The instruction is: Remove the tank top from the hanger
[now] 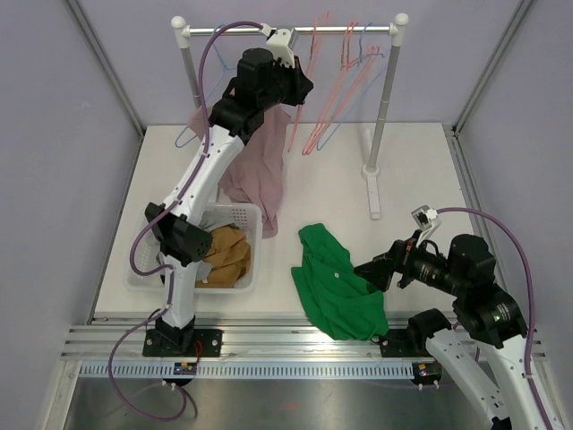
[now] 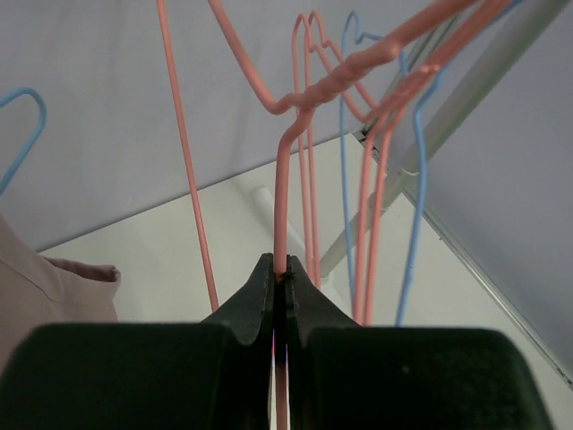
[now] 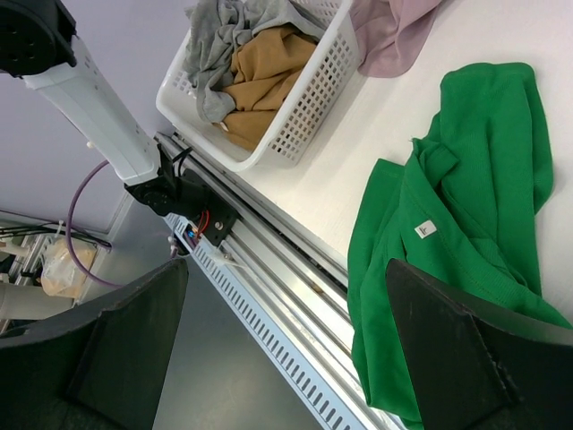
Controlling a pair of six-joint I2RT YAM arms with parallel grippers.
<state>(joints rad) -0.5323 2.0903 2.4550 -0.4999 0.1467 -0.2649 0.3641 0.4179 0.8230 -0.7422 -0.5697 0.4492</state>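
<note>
A mauve tank top [image 1: 261,170] hangs below my left arm, and its lower end reaches the table beside the basket. Its edge shows in the left wrist view [image 2: 49,291] and its hem in the right wrist view [image 3: 394,36]. High by the rail, my left gripper [image 1: 300,79] [image 2: 280,265] is shut on the wire of a pink hanger [image 2: 283,188]. I cannot tell how the top sits on that hanger. My right gripper [image 1: 369,269] [image 3: 285,265] stands open and empty over the table's front edge, beside a green garment [image 1: 336,282] [image 3: 474,179] lying flat.
A white rack [image 1: 291,30] at the back carries several pink and blue hangers [image 1: 345,85]. A blue hanger [image 1: 186,136] hangs from the rail beside its left post. A white basket [image 1: 253,255] with tan and grey clothes stands front left. The rack's right post [image 1: 383,98] rises behind the green garment.
</note>
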